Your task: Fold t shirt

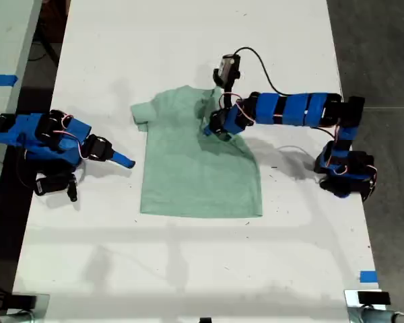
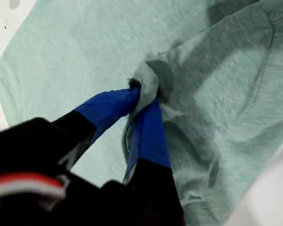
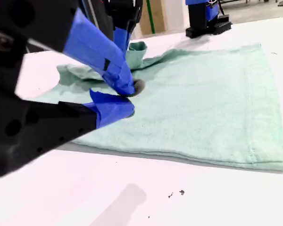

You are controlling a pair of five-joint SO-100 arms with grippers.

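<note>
One pale mint shirt (image 1: 198,168) lies near the middle of the white table (image 1: 188,269), plain and unprinted, mostly flat. Its hem runs straight along the 6 o'clock side in the exterior view, and one short sleeve sticks out toward 10 o'clock. The other shoulder, up toward 1 o'clock, is bunched and pulled inward, throwing a fold and a shadow across the chest.

My first gripper (image 2: 144,94) is clamped on that bunched cloth: in its wrist view both blue jaws are pinched together with a wad of fabric squeezed between them. Its arm (image 1: 289,108) reaches in from 3 o'clock in the exterior view.

My second gripper (image 3: 127,96) rests off the shirt at 9 o'clock, just short of the cloth's edge; its jaws are shut with nothing between them.

The neckline and the far sleeve are covered by the first arm and the gathered fabric, so their shape is hard to make out. In the second wrist view the black gripper body blocks much of the near side.

Collar end points to 12 o'clock, hem to 6; the long axis runs along that line.
</note>
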